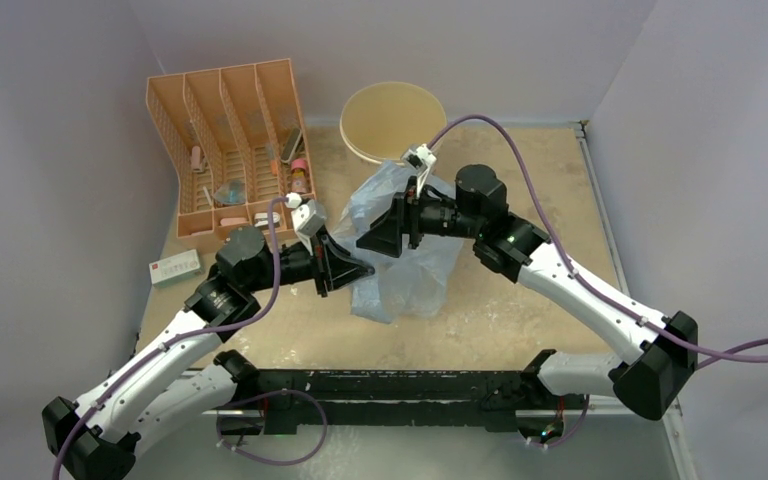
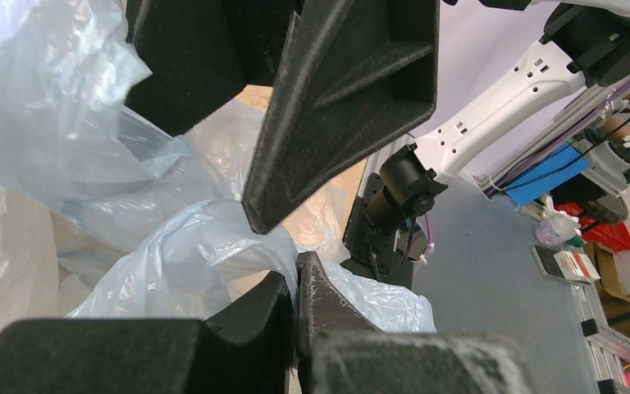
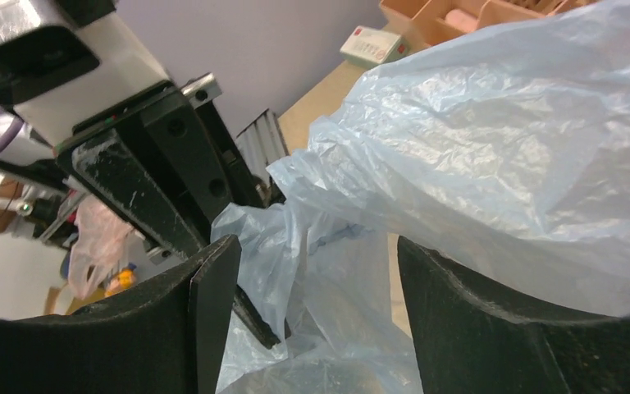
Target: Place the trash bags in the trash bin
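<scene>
My two arms bend in over the table (image 1: 530,310) and my pincers point at each other. My left pincer (image 1: 345,268) is squeezed tight on the blue trash bag (image 1: 415,265). My right pincer (image 1: 380,240) is open wide, with some bag between its fingers. The trash bin (image 1: 390,120) stands just behind the bag.

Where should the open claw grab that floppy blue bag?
Probably the gathered fold of the bag beside the left gripper, which pinches its edge. The right gripper, open, should close on it from the right: the plastic is bunched thick there, not loose sheet.
</scene>
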